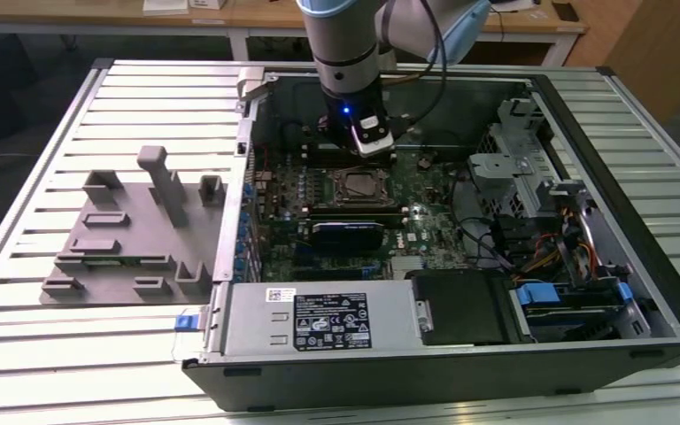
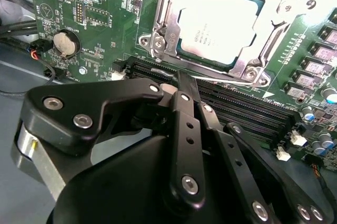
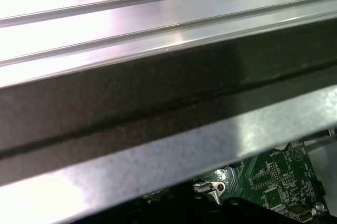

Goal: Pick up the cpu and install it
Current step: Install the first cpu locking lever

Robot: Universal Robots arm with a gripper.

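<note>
While the arm (image 1: 346,44) stands over the open computer case (image 1: 623,266) on the slatted bench (image 1: 139,106) in the exterior view, its end effector (image 1: 370,143) hangs just above the motherboard (image 1: 316,204), near the socket frame (image 1: 358,186). A grey fixture (image 1: 127,239) lies outside the case, at the exterior view's left.

In the second wrist view the cpu (image 2: 221,24) lies flat inside the socket frame (image 2: 168,34), silver top up. It is apart from the end effector (image 2: 185,77), which is drawn narrow with nothing in its grip, its tip over the memory slots (image 2: 247,103). The chip looks placed. Doing this well likely means confirming all four edges sit level within the frame. Any touch should be light and straight down, never sideways.

In the first wrist view the case wall (image 3: 158,108) runs close by, with the bench (image 3: 131,19) beyond it and a corner of the motherboard (image 3: 274,187) showing. That closeness suggests clearance deserves care.
</note>
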